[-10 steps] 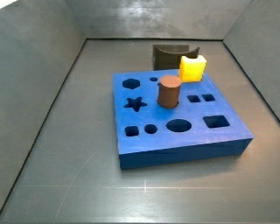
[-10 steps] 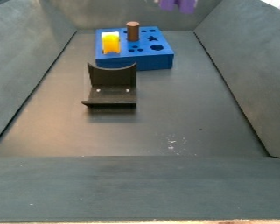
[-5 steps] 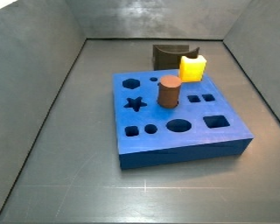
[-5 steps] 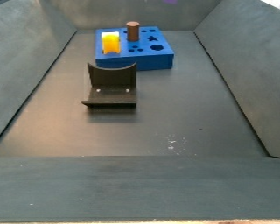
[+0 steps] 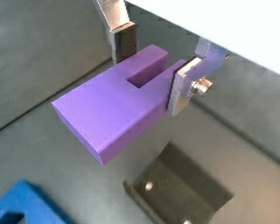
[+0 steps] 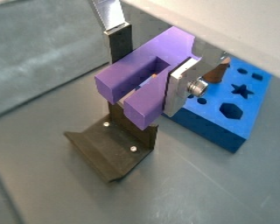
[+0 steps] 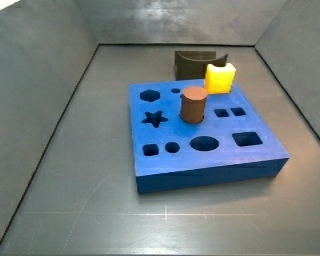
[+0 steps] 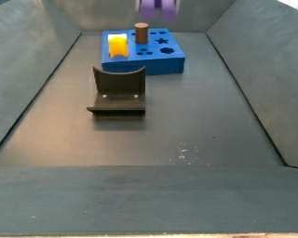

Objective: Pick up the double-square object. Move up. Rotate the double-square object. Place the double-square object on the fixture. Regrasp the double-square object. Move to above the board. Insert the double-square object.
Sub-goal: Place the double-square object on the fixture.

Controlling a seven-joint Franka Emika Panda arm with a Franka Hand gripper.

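I find the hand (image 5: 152, 63) clamped on the purple block (image 5: 115, 109), its two silver fingers (image 5: 184, 84) pressed against opposite faces of the notched end. In both wrist views the block hangs clear in the air, touching nothing else. In a side view only its purple underside (image 8: 160, 6) shows at the top edge of the frame, high above the bench.

In a wrist view the dark fixture (image 6: 111, 149) stands on the floor directly beneath the block, with the blue board (image 6: 229, 105) just beyond it. In a side view the board (image 7: 203, 142) carries a yellow block (image 7: 220, 76) and a brown cylinder (image 7: 192, 103); its other holes are empty.

My judgement: the lift is done and the step in hand is the rotation, or the approach to the fixture. The next move calls for a steady descent, keeping the block square to the fixture's raised sides so that it seats without catching. I would not loosen the grip before contact.
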